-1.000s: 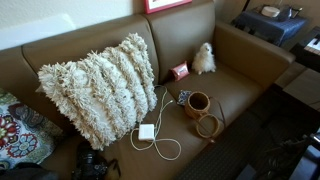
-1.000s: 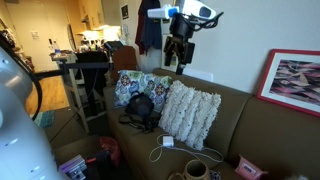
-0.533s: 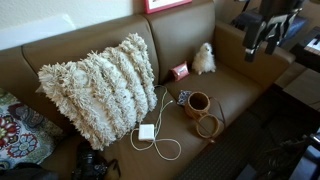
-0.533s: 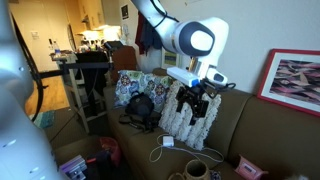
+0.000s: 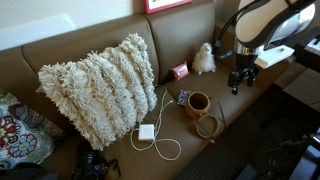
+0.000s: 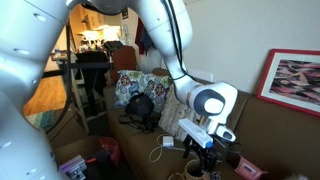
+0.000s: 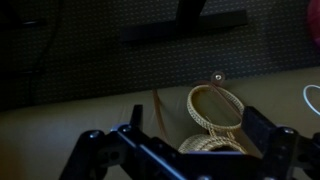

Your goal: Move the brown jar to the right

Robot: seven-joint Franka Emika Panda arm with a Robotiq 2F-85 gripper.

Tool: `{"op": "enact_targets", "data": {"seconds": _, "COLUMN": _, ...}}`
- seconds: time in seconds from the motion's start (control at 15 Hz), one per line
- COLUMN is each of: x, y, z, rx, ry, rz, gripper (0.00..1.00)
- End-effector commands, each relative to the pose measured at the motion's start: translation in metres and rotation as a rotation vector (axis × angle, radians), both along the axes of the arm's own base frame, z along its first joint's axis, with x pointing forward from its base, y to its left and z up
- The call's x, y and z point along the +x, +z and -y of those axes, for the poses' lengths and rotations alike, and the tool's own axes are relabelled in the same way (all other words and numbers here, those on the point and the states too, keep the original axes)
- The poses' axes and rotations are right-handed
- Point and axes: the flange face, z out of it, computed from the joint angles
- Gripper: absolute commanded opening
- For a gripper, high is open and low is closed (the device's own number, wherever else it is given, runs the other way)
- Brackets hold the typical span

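The brown jar [image 5: 197, 103] is a squat woven tan-brown pot standing on the sofa seat [image 5: 240, 100], beside a woven straw ring [image 5: 208, 126]. It also shows low in an exterior view [image 6: 196, 170]. My gripper [image 5: 237, 82] hangs over the seat, to the right of the jar and apart from it, just above the jar in an exterior view [image 6: 206, 152]. In the wrist view the gripper [image 7: 194, 128] is open and empty, with woven straw rings [image 7: 215, 107] between the two fingers. I cannot make out the jar's brown body there.
A shaggy cream pillow [image 5: 100, 85] fills the left of the sofa. A white charger with its cable [image 5: 147, 131] lies in front of it. A white fluffy toy [image 5: 204, 58] and a small red box [image 5: 180, 71] sit at the back. The sofa armrest [image 5: 255, 50] rises behind the gripper.
The arm has come down from high above the sofa towards the jar, still well above the seat. The jar and the other things have not moved.
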Motion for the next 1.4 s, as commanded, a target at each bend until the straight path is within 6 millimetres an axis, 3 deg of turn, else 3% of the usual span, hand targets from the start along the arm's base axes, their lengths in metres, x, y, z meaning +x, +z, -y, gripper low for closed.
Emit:
{"op": "enact_targets", "data": {"seconds": 0.0, "x": 0.011, "y": -0.056, "z": 0.014, "rx": -0.012, "ry": 0.067, "rz": -0.019, "gripper": 1.00}}
{"op": "enact_targets", "data": {"seconds": 0.4, "x": 0.015, "y": -0.125, "z": 0.010, "rx": -0.017, "ry": 0.198, "rz": -0.009, "gripper": 1.00}}
{"op": "enact_targets", "data": {"seconds": 0.73, "x": 0.019, "y": -0.164, "z": 0.007, "rx": -0.039, "ry": 0.319, "rz": 0.048, "gripper": 1.00}}
{"op": "enact_targets", "data": {"seconds": 0.87, "x": 0.020, "y": -0.168, "z": 0.007, "rx": -0.043, "ry": 0.344, "rz": 0.070, "gripper": 1.00}}
{"op": "enact_targets", "data": {"seconds": 1.07, "x": 0.016, "y": -0.157, "z": 0.004, "rx": -0.040, "ry": 0.375, "rz": 0.106, "gripper": 1.00}}
{"op": "enact_targets", "data": {"seconds": 1.33, "x": 0.027, "y": -0.152, "z": 0.001, "rx": -0.026, "ry": 0.394, "rz": 0.226, "gripper": 1.00}}
